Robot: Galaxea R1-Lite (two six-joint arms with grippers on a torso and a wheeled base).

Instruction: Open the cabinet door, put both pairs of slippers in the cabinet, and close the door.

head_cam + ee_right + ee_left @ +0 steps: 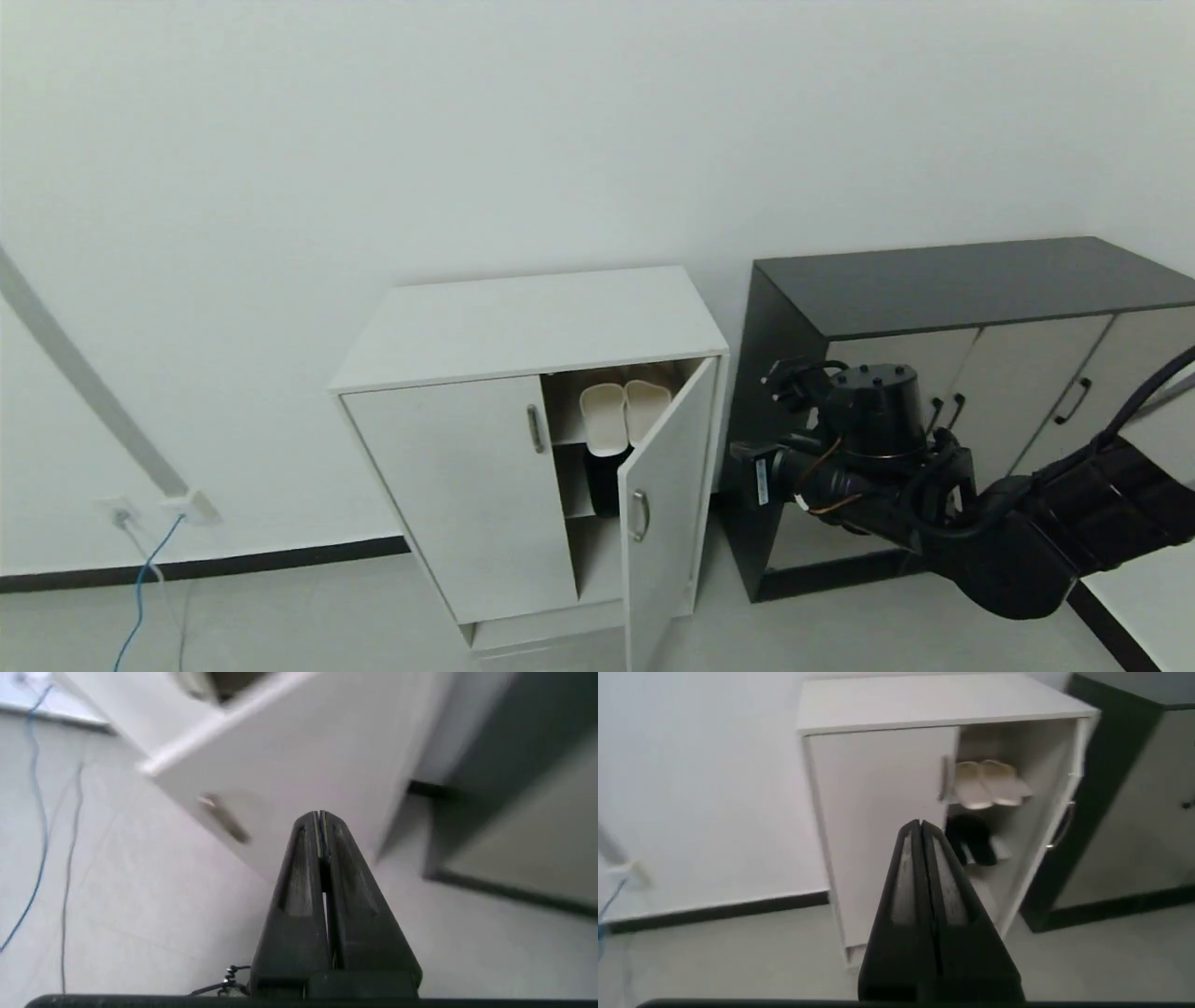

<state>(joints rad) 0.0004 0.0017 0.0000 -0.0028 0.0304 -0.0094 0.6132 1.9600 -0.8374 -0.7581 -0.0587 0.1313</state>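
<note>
**On the shelves: white slippers and black slippers, right door hanging open**

Dead centre of the head view, the white cabinet is parked against the wall, its left door shut and its right door swung out toward the camera. Both pairs can be spotted through the gap. The white slippers are laid on the top shelf and the black slippers are tucked on the shelf just below.

Over at the lower right, the right arm is held in front of the dark cabinet, just beside the open door. The right gripper is seen with fingers pressed together and nothing pinched, pointed at the door's outer face near its handle. The left gripper is squeezed together too, empty, aimed at the cabinet front and kept well apart from it.

A blue cable is draped down to the floor at the lower left.
</note>
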